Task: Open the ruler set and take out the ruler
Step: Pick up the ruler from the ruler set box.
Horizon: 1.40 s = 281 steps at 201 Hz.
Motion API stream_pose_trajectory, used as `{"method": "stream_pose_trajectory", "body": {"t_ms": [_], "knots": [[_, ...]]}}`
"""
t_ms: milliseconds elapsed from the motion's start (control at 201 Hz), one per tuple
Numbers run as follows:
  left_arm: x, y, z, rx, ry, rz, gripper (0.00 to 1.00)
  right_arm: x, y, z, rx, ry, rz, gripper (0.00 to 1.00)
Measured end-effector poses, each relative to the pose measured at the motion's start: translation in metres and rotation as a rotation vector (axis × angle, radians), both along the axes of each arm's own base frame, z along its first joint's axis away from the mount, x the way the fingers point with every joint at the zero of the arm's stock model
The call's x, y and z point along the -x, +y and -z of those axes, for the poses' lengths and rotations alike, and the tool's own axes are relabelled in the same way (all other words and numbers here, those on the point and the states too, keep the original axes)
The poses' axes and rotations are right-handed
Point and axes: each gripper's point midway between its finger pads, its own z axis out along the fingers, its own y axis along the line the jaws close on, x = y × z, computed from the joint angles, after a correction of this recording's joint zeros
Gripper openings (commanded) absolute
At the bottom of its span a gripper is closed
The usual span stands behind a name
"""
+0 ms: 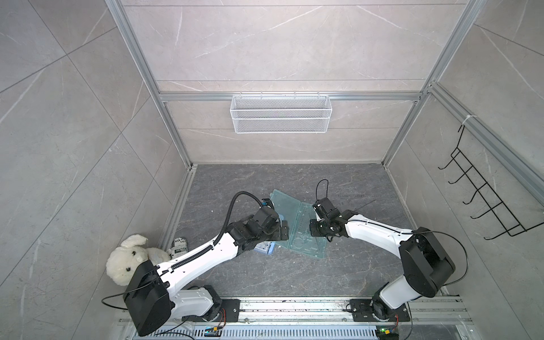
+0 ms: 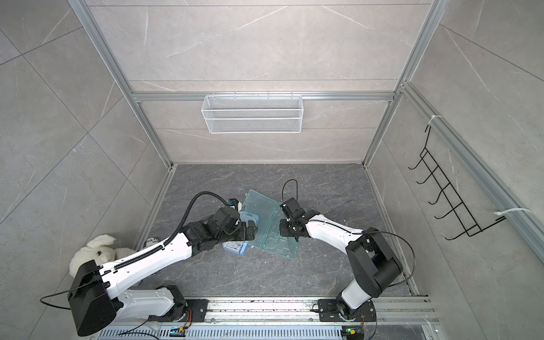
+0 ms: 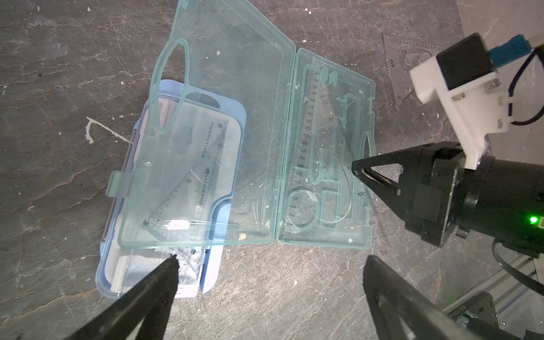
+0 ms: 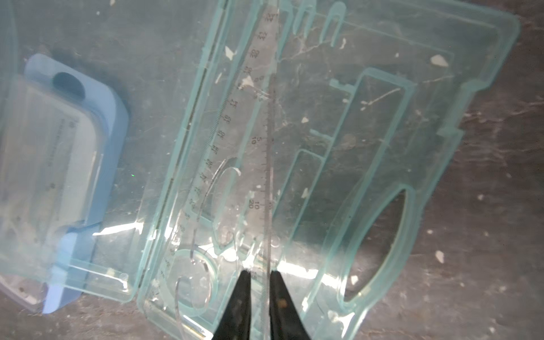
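The right pincer (image 4: pixel 260 275) is almost pressed together and is around the thin edge of the clear ruler (image 4: pixel 259 141). The ruler is in the tray half of the open green case (image 3: pixel 323 243) on the worktop (image 3: pixel 59 88). The left pincer (image 3: pixel 270 265) is spread wide above the worktop beside the case, holding nothing. The lid (image 3: pixel 235 88) lies folded back, partly over a blue box (image 3: pixel 210 273).

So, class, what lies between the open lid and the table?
A blue case lies on the table, partly under the lid. It shows through the clear lid in both wrist views.
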Motion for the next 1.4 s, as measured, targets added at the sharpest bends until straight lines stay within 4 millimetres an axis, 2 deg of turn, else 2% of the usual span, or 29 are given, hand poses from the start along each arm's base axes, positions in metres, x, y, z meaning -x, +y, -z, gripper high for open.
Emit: {"method": "stream_pose_trajectory", "body": {"t_ms": [308, 1164, 1398], "knots": [[0.000, 0.000, 0.000, -0.002, -0.002, -0.003, 1.00, 0.002, 0.017, -0.008, -0.099, 0.015, -0.023, 0.20], [-0.001, 0.001, 0.000, -0.004, -0.005, -0.003, 1.00, 0.008, 0.045, -0.020, -0.252, 0.058, -0.037, 0.24], [-0.001, 0.001, 0.000, -0.005, -0.006, -0.001, 1.00, 0.003, 0.062, -0.036, -0.292, 0.037, -0.057, 0.24]]}}
